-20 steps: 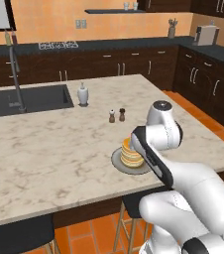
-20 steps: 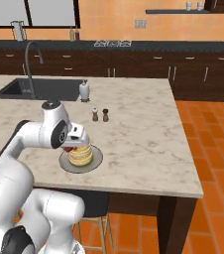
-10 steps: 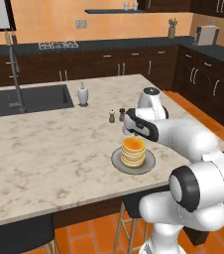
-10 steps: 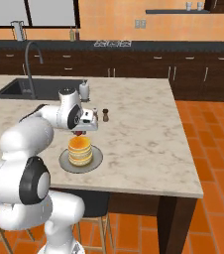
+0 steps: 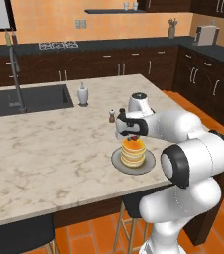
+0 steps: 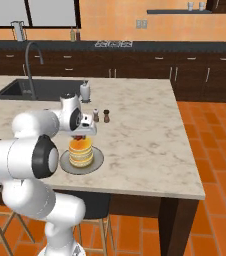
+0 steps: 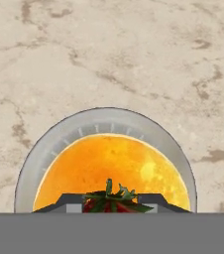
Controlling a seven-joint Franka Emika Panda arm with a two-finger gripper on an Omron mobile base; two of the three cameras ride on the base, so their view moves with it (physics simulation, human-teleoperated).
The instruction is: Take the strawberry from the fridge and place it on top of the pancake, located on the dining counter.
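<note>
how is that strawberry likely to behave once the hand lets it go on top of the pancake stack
The strawberry is small and rounded, so it may roll a little when released. The pancake looks broad and flat on top, which should probably stop it before the edge. It is likely soft: the hand, shut on it above the stack, should open gently.

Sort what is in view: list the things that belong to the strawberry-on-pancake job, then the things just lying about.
Part of the job:
strawberry, held in the gripper
pancake on its grey plate
dining counter

Just lying about:
two small shakers
white bottle
sink and faucet
stool
</note>
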